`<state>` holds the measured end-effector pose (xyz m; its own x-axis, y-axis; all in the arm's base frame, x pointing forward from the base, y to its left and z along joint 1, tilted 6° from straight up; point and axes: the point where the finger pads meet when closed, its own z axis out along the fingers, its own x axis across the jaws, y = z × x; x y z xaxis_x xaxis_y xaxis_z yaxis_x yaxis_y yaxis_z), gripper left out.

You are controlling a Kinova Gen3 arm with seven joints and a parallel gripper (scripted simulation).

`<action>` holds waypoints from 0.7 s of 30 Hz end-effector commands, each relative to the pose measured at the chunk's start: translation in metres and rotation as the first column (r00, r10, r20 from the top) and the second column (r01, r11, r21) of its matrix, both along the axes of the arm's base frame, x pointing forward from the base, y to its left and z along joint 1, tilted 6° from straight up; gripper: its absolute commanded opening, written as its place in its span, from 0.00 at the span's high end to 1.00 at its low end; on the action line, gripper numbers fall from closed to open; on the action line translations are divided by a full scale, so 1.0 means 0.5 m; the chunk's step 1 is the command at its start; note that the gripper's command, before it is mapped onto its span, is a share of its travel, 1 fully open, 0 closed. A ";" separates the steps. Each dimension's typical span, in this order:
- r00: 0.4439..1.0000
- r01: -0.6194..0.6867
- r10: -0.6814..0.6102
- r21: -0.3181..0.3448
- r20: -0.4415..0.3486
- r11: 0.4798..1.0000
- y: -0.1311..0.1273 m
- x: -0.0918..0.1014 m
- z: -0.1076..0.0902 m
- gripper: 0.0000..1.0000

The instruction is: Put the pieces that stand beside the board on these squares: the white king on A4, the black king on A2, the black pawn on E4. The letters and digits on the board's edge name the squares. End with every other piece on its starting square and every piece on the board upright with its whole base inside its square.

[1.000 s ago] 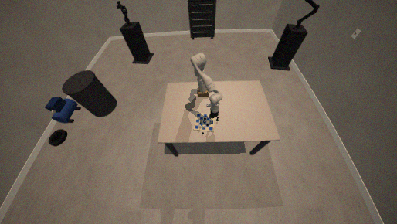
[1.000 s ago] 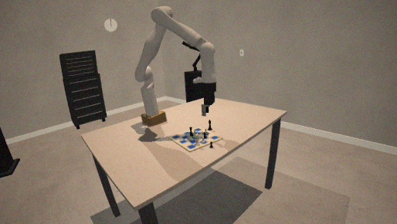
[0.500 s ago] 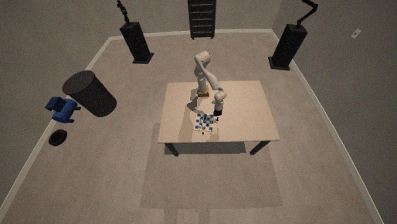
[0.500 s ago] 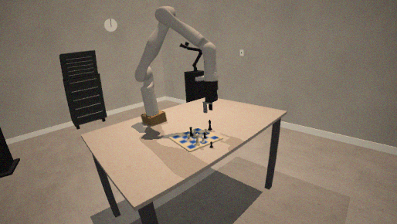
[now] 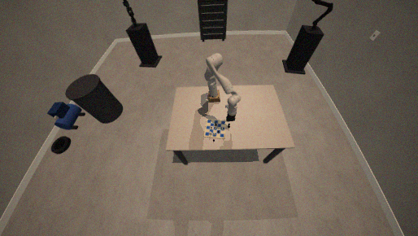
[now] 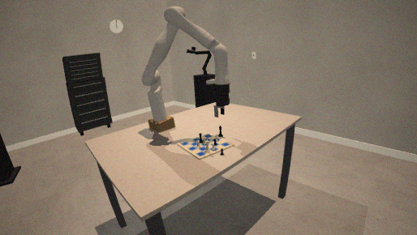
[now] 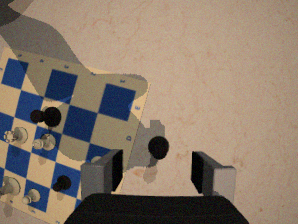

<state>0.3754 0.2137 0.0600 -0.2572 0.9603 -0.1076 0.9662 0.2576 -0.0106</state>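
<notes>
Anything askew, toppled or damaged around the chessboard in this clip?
Nothing stands out: the tall black piece and small black pawn beside the chessboard stand upright.

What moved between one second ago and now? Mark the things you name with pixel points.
The gripper (image 5: 231, 120) (image 6: 219, 111) (image 7: 157, 165) shifted rightward in the top view, to above the black king (image 5: 228, 125) (image 6: 220, 131) (image 7: 158, 147). Nothing was visibly grasped or released. The black king, black pawn (image 5: 214, 140) (image 6: 221, 151) and chessboard (image 5: 215, 137) (image 6: 199, 157) (image 7: 142, 90) show no visible shift.
</notes>
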 end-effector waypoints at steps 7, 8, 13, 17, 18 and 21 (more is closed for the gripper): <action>1.000 0.014 -0.014 0.008 0.006 1.000 0.007 0.000 0.002 0.21; 1.000 0.014 -0.014 0.008 0.006 1.000 0.007 0.000 0.002 0.21; 1.000 0.014 -0.014 0.008 0.006 1.000 0.007 0.000 0.002 0.21; 1.000 0.014 -0.014 0.008 0.006 1.000 0.007 0.000 0.002 0.21; 1.000 0.014 -0.014 0.008 0.006 1.000 0.007 0.000 0.002 0.21; 1.000 0.014 -0.014 0.008 0.006 1.000 0.007 0.000 0.002 0.21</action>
<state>0.3751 0.2143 0.0601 -0.2530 0.9615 -0.1076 0.9673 0.2535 -0.0098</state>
